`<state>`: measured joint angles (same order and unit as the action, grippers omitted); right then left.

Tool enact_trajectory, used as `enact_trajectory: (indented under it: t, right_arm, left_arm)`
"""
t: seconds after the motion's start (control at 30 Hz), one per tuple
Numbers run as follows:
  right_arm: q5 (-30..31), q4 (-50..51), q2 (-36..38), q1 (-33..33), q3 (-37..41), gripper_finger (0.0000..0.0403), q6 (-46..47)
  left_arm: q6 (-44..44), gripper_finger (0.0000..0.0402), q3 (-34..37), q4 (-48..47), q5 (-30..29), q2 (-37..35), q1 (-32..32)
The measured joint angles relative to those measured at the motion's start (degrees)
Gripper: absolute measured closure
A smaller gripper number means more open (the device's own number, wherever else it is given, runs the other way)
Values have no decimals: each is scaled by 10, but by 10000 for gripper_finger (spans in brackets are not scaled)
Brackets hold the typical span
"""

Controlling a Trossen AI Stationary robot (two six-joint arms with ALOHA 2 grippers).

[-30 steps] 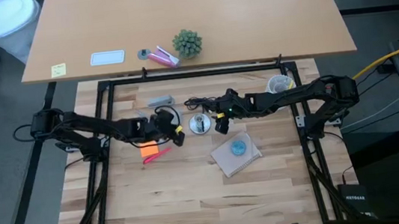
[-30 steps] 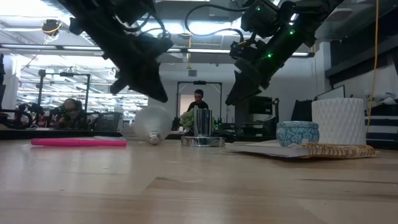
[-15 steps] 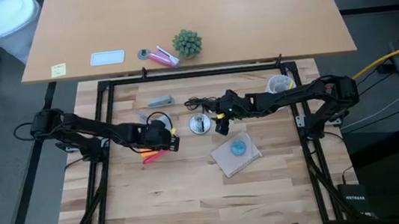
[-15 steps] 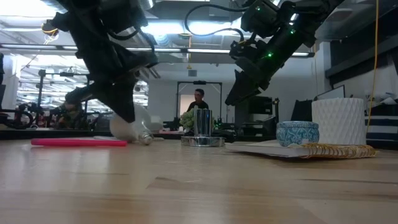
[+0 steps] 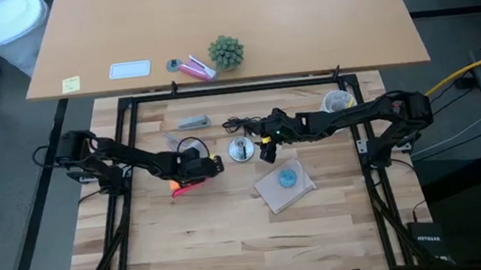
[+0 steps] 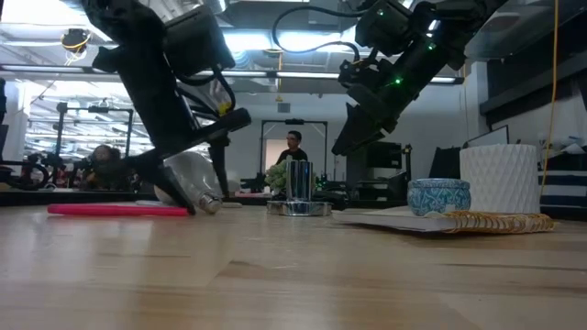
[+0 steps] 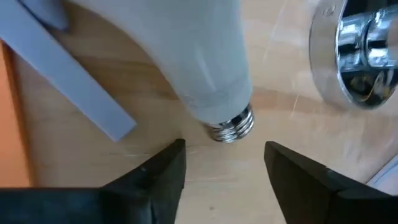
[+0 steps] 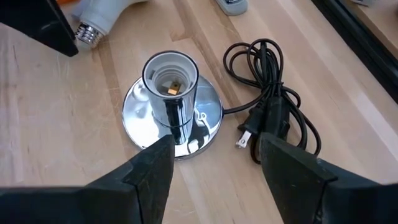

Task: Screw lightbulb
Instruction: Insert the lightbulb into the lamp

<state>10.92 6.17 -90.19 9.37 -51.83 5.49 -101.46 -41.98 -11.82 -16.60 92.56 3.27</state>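
The lightbulb [image 7: 193, 56] lies on its side on the wooden table, and its silver screw base [image 7: 231, 124] points toward the table's near side, not at the shiny metal socket [image 8: 171, 93]. My left gripper [image 7: 224, 158] is low over the bulb's base end and open, one finger on either side of the base and clear of it. In the high view it [image 5: 210, 166] is just left of the socket [image 5: 241, 148]. My right gripper [image 8: 217, 180] hangs open above the socket's near right side, with nothing between its fingers.
The socket's black cord and plug [image 8: 267, 106] lie coiled beyond it. A pink marker [image 6: 115, 210] and an orange note [image 5: 177, 182] lie left of the bulb. A notebook with a blue bowl [image 5: 286, 181] sits to the right, and a white cup [image 5: 337, 101] stands far right.
My left gripper has come down toward the table, rolled about its own axis and opened; its fingers now stand apart around the bulb's base end. The bulb has shifted a little toward the table's left and lies on the wood. My right arm has kept still.
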Motion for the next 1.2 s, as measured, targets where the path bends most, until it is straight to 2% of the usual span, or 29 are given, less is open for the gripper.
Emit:
enact_trajectory:
  t: [0.3,0.6,0.87,1.2]
  right_arm:
    - [0,0,0,0,0,167,-15]
    - [0,0,0,0,0,167,-15]
    - [0,0,0,0,0,167,-15]
    - [0,0,0,0,0,167,-28]
  left_arm:
    - [-60,177,0,8,-26,1,-16]
    - [-64,178,1,6,-51,3,-21]
    - [-92,178,3,-8,-161,5,-23]
    - [-139,178,3,-71,-226,5,-26]
